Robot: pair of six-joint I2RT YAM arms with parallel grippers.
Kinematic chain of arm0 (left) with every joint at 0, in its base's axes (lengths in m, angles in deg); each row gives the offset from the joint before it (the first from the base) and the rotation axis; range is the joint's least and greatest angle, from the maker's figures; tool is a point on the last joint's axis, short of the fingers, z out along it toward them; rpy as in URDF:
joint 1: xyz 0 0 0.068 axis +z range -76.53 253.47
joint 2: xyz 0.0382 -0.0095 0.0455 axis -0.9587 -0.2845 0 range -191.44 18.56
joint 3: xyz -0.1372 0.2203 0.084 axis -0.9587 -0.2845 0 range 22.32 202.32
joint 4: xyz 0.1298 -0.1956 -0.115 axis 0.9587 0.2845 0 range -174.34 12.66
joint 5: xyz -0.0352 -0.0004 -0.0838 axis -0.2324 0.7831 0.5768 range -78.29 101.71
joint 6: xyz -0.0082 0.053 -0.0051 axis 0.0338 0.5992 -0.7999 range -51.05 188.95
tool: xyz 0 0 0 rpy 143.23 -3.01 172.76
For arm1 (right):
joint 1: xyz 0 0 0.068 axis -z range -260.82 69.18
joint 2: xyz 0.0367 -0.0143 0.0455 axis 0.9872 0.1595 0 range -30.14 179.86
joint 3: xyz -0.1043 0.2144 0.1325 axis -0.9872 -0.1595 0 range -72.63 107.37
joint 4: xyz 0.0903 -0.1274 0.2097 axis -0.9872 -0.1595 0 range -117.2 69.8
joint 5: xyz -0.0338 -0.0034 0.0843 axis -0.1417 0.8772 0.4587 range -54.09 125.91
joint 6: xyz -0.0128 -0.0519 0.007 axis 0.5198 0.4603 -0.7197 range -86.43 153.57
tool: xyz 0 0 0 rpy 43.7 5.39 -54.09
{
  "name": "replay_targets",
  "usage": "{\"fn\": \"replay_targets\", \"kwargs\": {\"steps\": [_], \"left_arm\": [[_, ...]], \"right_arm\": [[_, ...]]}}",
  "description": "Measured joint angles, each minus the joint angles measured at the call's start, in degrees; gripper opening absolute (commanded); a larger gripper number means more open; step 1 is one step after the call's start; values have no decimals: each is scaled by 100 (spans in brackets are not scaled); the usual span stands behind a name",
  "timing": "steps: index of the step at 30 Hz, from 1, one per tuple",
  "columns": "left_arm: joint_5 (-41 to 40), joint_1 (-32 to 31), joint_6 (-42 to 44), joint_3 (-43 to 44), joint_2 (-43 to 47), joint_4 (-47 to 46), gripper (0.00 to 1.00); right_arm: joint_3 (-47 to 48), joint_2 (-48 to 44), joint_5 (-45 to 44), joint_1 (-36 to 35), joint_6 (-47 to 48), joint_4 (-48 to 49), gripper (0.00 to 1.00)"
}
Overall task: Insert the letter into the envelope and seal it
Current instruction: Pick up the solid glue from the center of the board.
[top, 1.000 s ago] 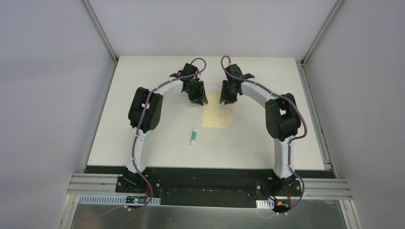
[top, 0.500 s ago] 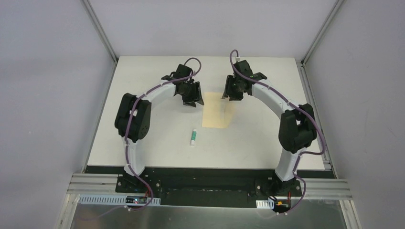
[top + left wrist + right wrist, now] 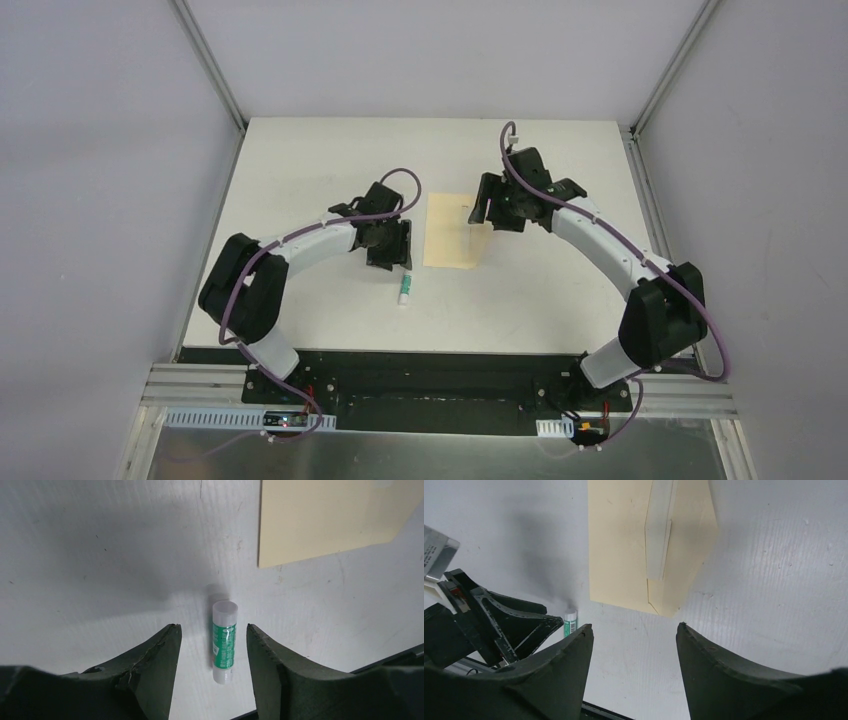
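Ok, envelope (image 3: pixel 448 232) lies flat, R gripper (image 3: pixel 634 627) hovering over its far-right edge, L gripper (image 3: pixel 211 627) over glue stick (image 3: pixel 223 640) just near-left of it, both open & empty, prob. prepping seal; letter's white edge visible, rest likely inside.

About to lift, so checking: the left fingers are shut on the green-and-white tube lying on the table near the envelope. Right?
Not shut. In the left wrist view the left fingers stand open, one on each side of the green-and-white tube, which lies on the table near the envelope.
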Motion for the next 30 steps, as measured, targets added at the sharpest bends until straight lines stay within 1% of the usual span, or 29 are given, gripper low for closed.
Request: {"fn": "replay_targets", "kwargs": {"steps": [7, 9, 15, 23, 25, 27, 29, 30], "left_arm": [[-269, -387, -59, -284, 0, -125, 51], [-374, -474, -74, -317, 0, -195, 49], [-798, -769, -136, -380, -24, -221, 37], [-1405, -1021, -234, -214, -348, -199, 33], [-1512, -1088, -258, -190, -376, -192, 29], [-1613, -1137, -282, -188, -385, -192, 22], [-1700, -1161, -348, -188, -387, -186, 13], [-1716, -1165, -393, -186, -387, -186, 6]], "right_arm": [[-531, -511, -46, -201, -138, 146, 65], [-671, -623, -63, -236, -175, 164, 64], [-984, -885, -157, -289, -258, 216, 64], [-1248, -1154, -229, -483, -365, 345, 64], [-1320, -1222, -302, -509, -374, 348, 63], [-1351, -1261, -358, -518, -380, 330, 63], [-1351, -1263, -396, -520, -382, 339, 63], [-1351, -1263, -422, -529, -385, 330, 63]]}}
